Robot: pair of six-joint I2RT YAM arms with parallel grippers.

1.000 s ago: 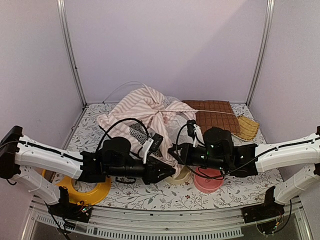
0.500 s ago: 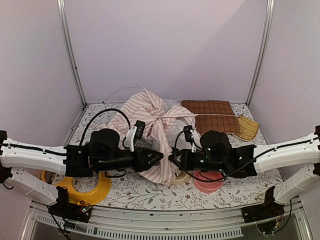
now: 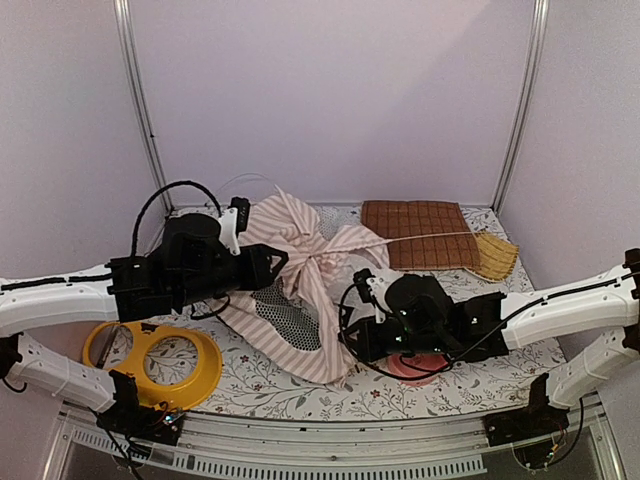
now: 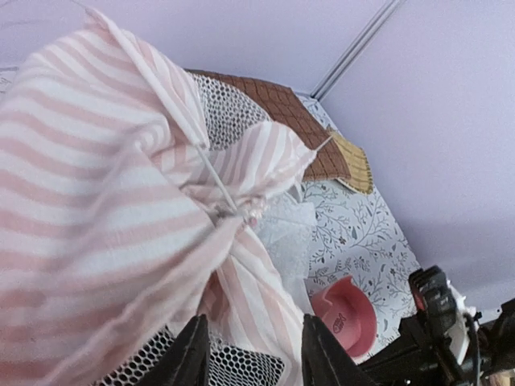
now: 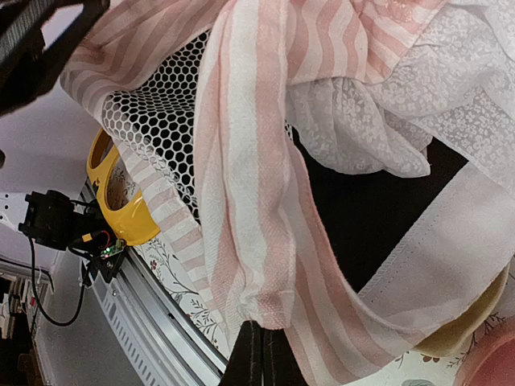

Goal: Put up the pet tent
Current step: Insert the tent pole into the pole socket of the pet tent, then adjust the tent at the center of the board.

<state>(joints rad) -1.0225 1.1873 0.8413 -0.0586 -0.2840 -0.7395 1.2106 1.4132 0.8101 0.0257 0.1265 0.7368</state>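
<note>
Pink-striped pet tent (image 5: 241, 161) hem in the closed right claw (image 5: 259, 330)

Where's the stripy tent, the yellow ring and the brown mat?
pet tent (image 3: 300, 228), top view, striped fabric near its middle
yellow ring (image 3: 208, 372), top view, right rim
brown mat (image 3: 415, 232), top view, its middle

The pet tent (image 3: 300, 250) is striped pale pink and white. It has white mesh panels (image 3: 285, 308) of honeycomb holes and a white lacy piece (image 5: 362, 121) sprigged with tiny flowers. Behind the tent to the right lies a brown mat (image 3: 415, 232) quilted in squares, and past that a straw-yellow woven piece (image 3: 495, 256). In front of the tent to the left is a bright yellow ring (image 3: 150, 360), and in front to the right a pink bowl (image 4: 346, 318). The surface (image 3: 290, 390) under the tent is white, printed with grey-green vines and small reddish blossoms. The left pincer (image 4: 253, 362) and right pincer (image 5: 259, 346) are black.
</note>
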